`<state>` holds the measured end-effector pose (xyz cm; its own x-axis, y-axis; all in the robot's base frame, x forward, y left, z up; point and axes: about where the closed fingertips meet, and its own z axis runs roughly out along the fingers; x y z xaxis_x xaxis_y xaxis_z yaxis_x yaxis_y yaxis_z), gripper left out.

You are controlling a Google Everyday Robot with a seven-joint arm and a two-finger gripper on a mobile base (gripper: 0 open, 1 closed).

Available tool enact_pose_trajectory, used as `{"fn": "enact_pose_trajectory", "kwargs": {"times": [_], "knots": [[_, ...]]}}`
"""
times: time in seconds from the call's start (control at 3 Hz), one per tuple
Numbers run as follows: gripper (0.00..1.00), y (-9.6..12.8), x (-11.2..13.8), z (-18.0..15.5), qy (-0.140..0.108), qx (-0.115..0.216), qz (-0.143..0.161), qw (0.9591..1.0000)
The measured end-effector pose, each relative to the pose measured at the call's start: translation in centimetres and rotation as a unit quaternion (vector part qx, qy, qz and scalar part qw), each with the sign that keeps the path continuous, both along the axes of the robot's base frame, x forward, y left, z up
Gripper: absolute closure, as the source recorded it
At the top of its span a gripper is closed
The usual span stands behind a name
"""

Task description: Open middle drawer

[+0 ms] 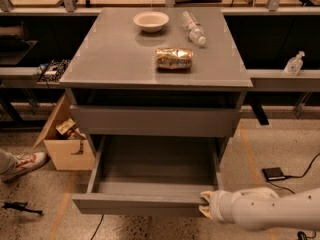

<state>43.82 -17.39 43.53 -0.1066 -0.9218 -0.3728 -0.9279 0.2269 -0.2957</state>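
The middle drawer (150, 166) of the grey cabinet stands pulled far out toward me, and its plain grey inside shows with nothing in it. Its flat front (135, 204) is low in the camera view. My gripper (206, 205), at the end of the white arm coming in from the lower right, is at the right end of that front, against its top edge. Another grey drawer front (155, 120) above it is closed.
On the cabinet top (110, 59) are a white bowl (151, 21), a lying plastic bottle (194, 28) and a crumpled golden packet (174, 58). A cardboard box (62, 146) and a person's shoe (22, 164) are at the left. A black box with a cable (274, 174) lies on the floor at the right.
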Motion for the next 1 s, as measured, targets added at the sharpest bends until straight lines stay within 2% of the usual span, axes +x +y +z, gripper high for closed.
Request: {"fn": "enact_pose_trajectory", "kwargs": {"times": [0.33,0.67,1.0], "knots": [[0.82,0.1,-1.1,-0.3,0.003,0.006,-0.006,1.0],[0.6,0.1,-1.1,-0.3,0.003,0.006,-0.006,1.0],[0.36,1.5,0.1,0.1,-0.001,0.017,0.008,0.9998]]}}
